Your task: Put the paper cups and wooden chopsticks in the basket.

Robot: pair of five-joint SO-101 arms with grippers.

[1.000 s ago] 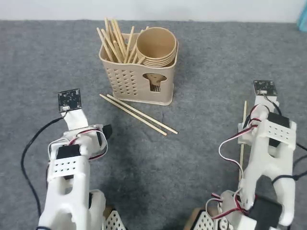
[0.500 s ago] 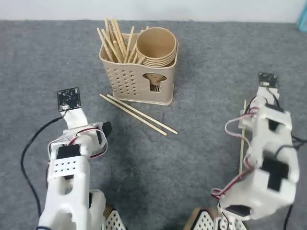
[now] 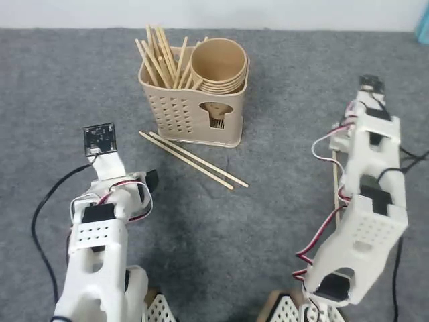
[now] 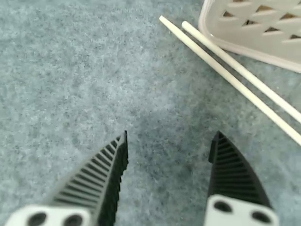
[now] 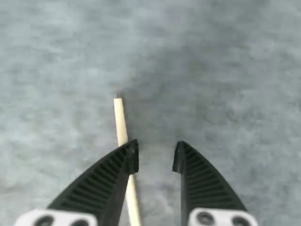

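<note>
Two loose chopsticks (image 3: 194,161), slim pale wooden rods, lie side by side and nearly parallel on the grey, felt-like tabletop (image 3: 281,74). They slant away from the foot of the basket (image 3: 177,114), with their near ends just beside its wall.

The basket is a beige plastic tub with rounded corners. Its walls are pierced with rows of small openings, and there is a cut-out handle on the front. Inside it, a nested stack of brown paper cups (image 3: 218,64) sits upright on one side. On the other side a bundle of chopsticks (image 3: 161,54) leans fanned out above the rim.

The left hand (image 4: 171,136) hovers low over bare felt, near the two loose sticks but apart from them. Its black ridged fingers are spread wide and it grips nothing.

A single chopstick (image 5: 120,120) lies on its own, well apart from the basket, by the right arm and stretched along it. The right hand (image 5: 156,143) is right over that stick's far end, its pointed fingers parted only a little. The stick runs beneath one finger instead of through the gap, so nothing is gripped.
</note>
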